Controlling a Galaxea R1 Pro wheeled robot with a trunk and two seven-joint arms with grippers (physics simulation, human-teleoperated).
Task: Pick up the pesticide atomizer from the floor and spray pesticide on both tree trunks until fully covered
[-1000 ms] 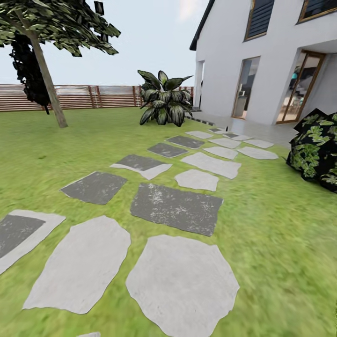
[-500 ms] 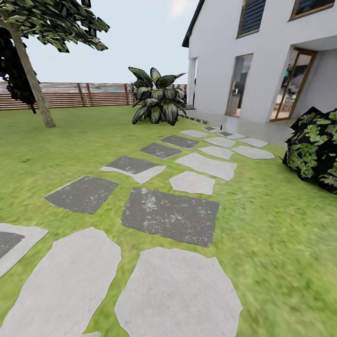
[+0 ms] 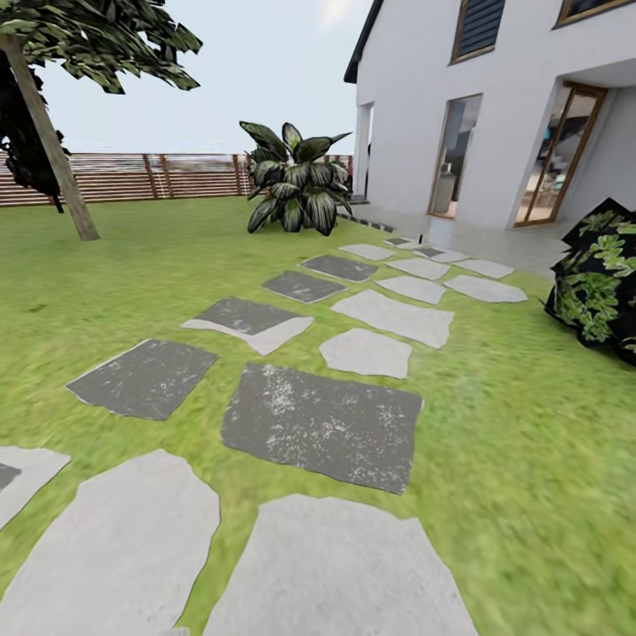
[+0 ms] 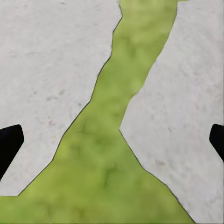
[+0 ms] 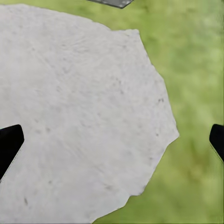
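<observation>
One tree (image 3: 53,132) stood far to the left in the head view, with a thin, leaning grey-brown trunk (image 3: 49,146) and a green leafy top. A dark leafy shape (image 3: 26,150) was right behind it. The tree grew out of the grass floor (image 3: 530,424), well away from the stones. Behind it ran a brown wooden fence (image 3: 177,177) made of flat slats.

In the middle, a big plant with wide striped leaves (image 3: 296,181) sat on the grass near the fence. A path of flat stones went from close up past it to the paving by the house. Some stones were dark grey (image 3: 322,424) and some were pale (image 3: 393,316). The dark ones and pale ones lay side by side with strips of grass between them.

On the right stood a white house (image 3: 495,115) with tall glass doors (image 3: 552,155). A dark bush with green leaves (image 3: 601,278) sat on the grass at the right edge.

In the left wrist view, the left gripper (image 4: 112,140) was spread wide, holding nothing, its black tips at the two sides of the view. Under it were two pale stones with a strip of grass between them.

In the right wrist view, the right gripper (image 5: 112,140) was spread wide too, holding nothing. Under it was one pale stone (image 5: 79,121) with grass beside it.
</observation>
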